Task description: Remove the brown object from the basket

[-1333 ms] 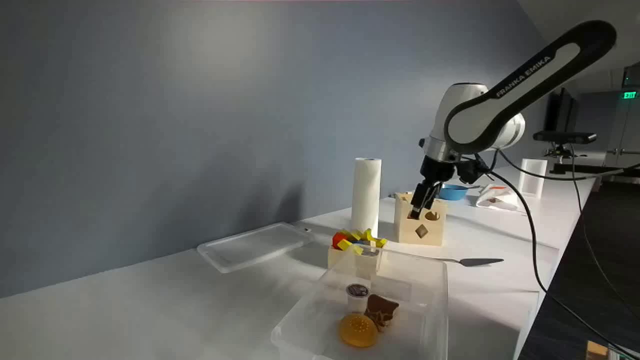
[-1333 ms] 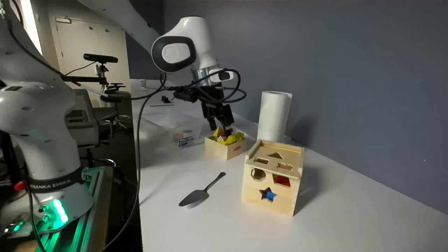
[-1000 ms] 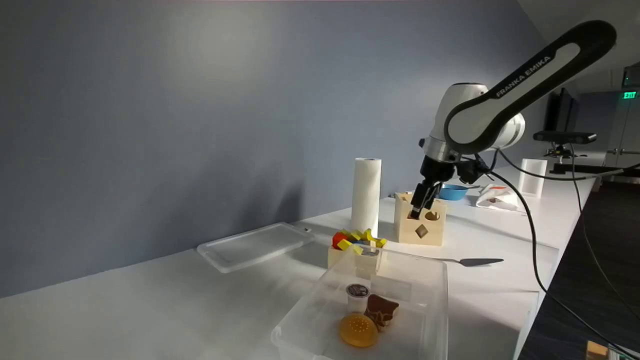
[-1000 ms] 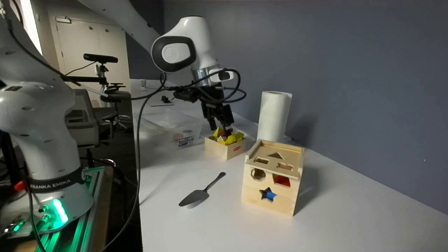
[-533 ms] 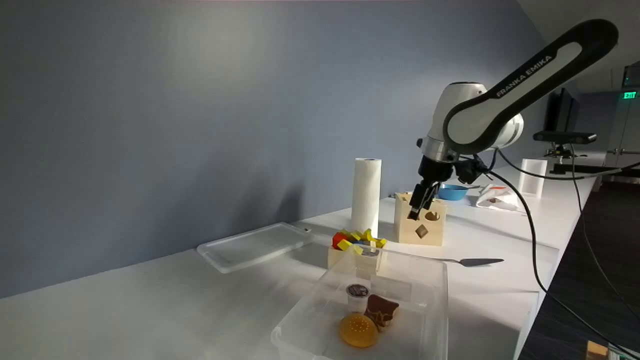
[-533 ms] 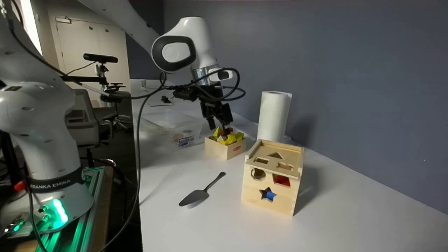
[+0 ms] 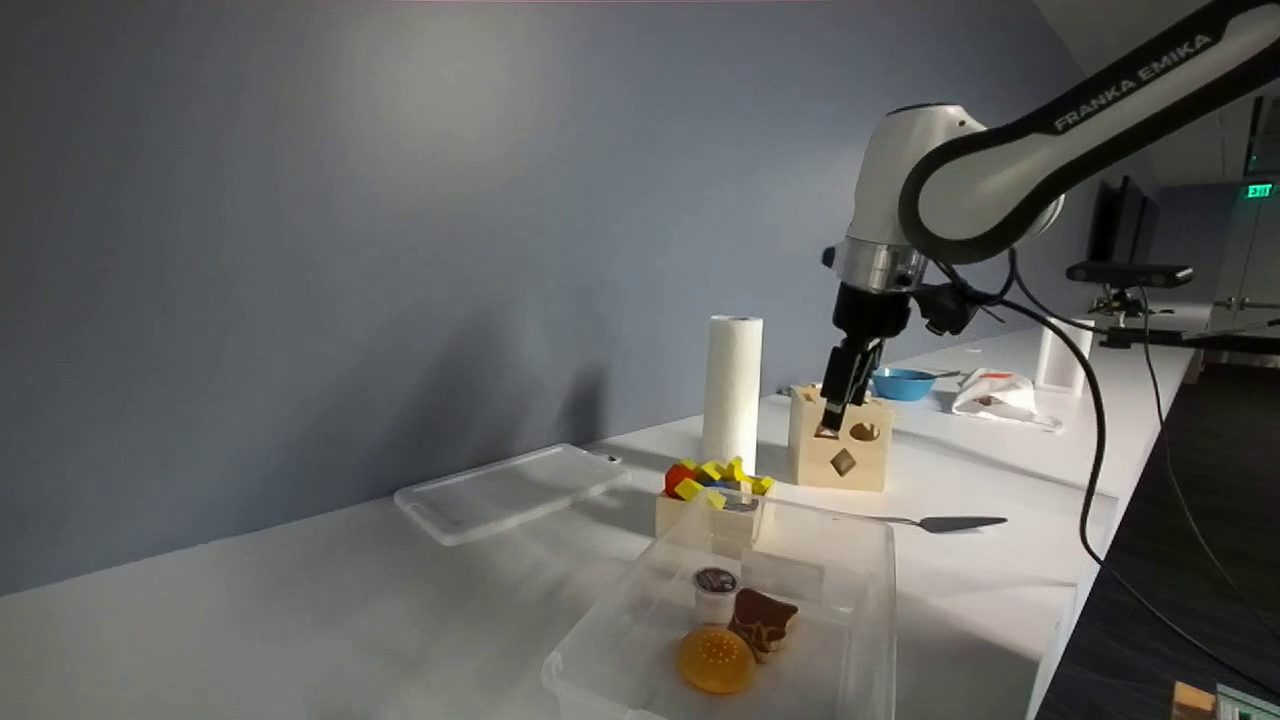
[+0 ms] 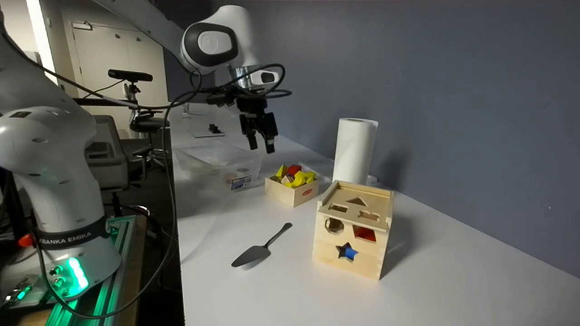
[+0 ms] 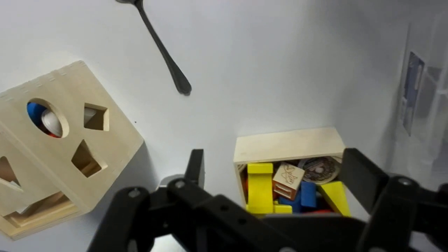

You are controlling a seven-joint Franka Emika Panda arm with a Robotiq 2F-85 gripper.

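The brown object (image 7: 762, 615), a small dark reddish-brown lump, lies in the clear plastic basket (image 7: 825, 655), touching or very near an orange-yellow bun-like disc (image 7: 716, 660). A small cup with a dark round top (image 7: 715, 597) stands beside them. In an exterior view the basket (image 8: 213, 156) shows from the far side, its contents blurred through the plastic. In the wrist view only the basket's wall (image 9: 428, 91) shows at the right edge; the brown object is out of view there. My gripper (image 9: 274, 154) is open and empty, above the wooden box of blocks and apart from the basket; it also hangs in an exterior view (image 8: 261, 149).
A small wooden box (image 8: 283, 192) of colourful blocks stands beside the basket. A wooden shape-sorter cube (image 8: 353, 231), a paper towel roll (image 8: 355, 149) and a dark cake server (image 8: 260, 249) stand or lie nearby. A clear lid (image 7: 510, 490) lies near the wall.
In the last half second the arm has risen and my gripper has moved up from the box of blocks, slightly towards the basket. The basket and its contents have not moved.
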